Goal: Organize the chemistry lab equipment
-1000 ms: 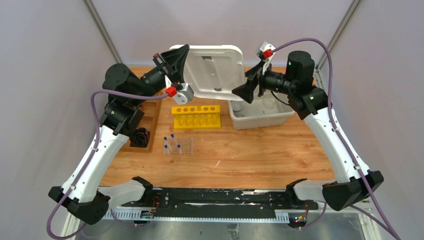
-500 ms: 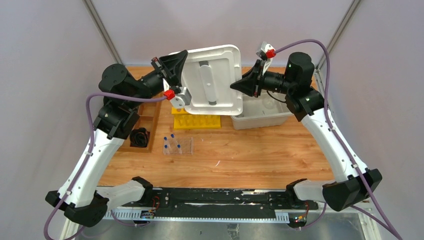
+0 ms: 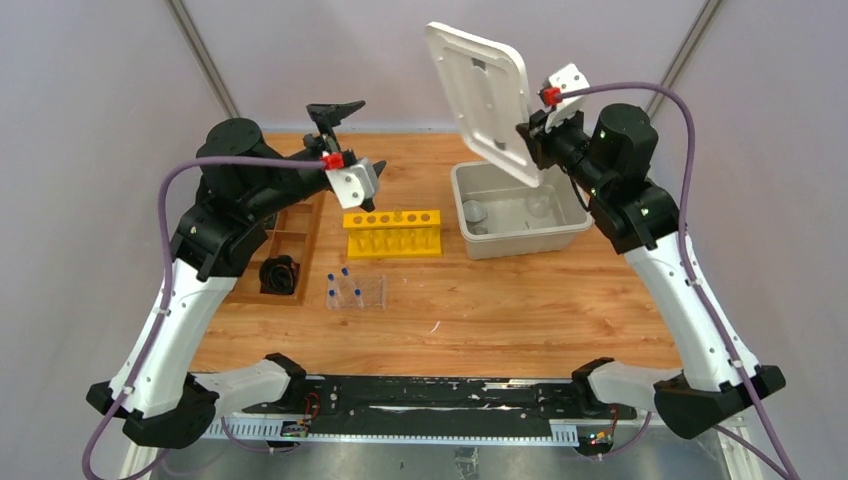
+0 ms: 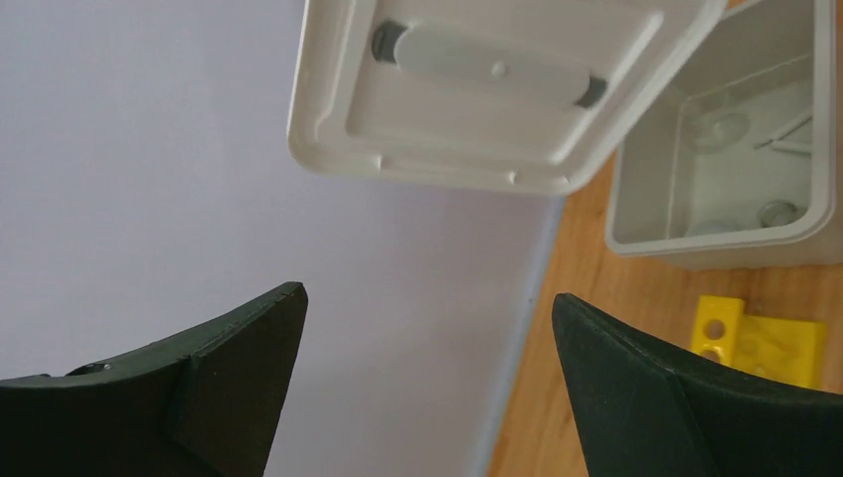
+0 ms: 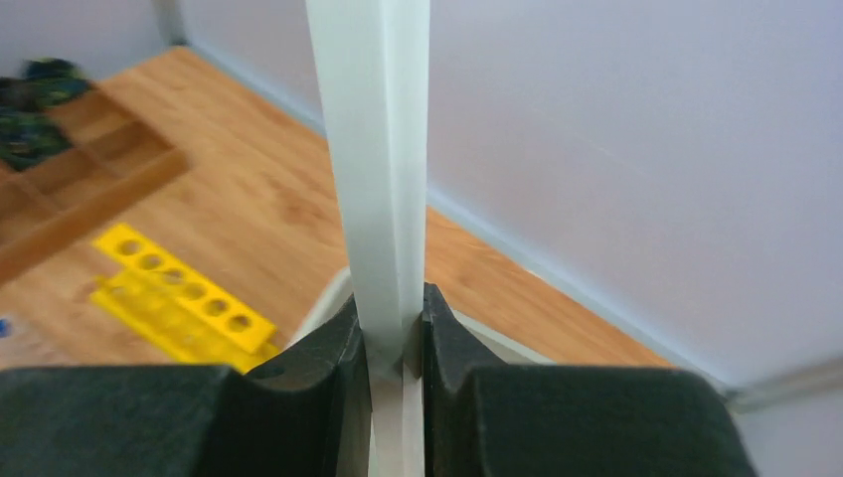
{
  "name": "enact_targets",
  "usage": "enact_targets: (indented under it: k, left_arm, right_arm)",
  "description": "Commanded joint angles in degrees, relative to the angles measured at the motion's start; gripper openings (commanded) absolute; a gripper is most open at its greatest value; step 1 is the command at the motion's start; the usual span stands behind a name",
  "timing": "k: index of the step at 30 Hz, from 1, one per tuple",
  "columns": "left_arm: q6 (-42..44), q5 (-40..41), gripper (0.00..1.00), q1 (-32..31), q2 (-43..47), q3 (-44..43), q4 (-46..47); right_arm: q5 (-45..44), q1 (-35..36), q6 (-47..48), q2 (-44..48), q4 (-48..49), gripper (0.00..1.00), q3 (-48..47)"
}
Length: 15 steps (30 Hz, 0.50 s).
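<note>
My right gripper (image 3: 528, 140) is shut on the edge of the white bin lid (image 3: 482, 100) and holds it tilted up above the open grey bin (image 3: 525, 238). In the right wrist view the lid's edge (image 5: 383, 179) is pinched between the jaws of that gripper (image 5: 396, 338). Small clear glass beakers (image 3: 478, 212) lie inside the bin. My left gripper (image 3: 335, 110) hangs open and empty at the back left, apart from the lid (image 4: 497, 89). The clear plastic rack (image 3: 358, 291) with blue-capped tubes stands on the table.
A yellow tube rack (image 3: 392, 232) stands left of the bin. A wooden tray (image 3: 296, 232) with a black object (image 3: 280, 272) sits at the left edge. A small white piece (image 3: 435, 327) lies on the wood near the front.
The left gripper has let go of the lid, opened and sunk a little. The right gripper has shut on the lid's edge and swung it up over the bin.
</note>
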State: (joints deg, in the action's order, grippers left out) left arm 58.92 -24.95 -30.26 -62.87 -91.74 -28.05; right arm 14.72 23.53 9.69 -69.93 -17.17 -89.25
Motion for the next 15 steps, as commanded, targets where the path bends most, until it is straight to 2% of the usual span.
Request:
enact_targets:
  k: [1,5,9,13,15]
  left_arm:
    - [-16.61,3.16,1.00,-0.49,-2.51,-4.99,-8.78]
    - [-21.97,1.75,1.00,-0.50,-1.80,-2.87,-11.56]
    - [-27.59,5.11,1.00,-0.50,-2.21,-2.35,-11.42]
    - [-30.48,6.73,1.00,-0.43,-2.03,-1.87,-12.07]
    - [-31.33,7.01,1.00,-0.39,-1.87,-1.40,-12.91]
  right_arm:
    - [-28.51,5.99,20.28,4.70,2.53,0.00,3.06]
    - [-45.36,14.21,38.39,5.16,8.99,0.00,9.60]
    - [-56.90,18.83,49.38,3.47,14.17,0.00,13.18]
    - [-63.98,21.38,57.92,0.85,20.22,0.01,17.02]
    - [-65.22,22.19,65.19,-0.06,26.28,0.02,21.43]
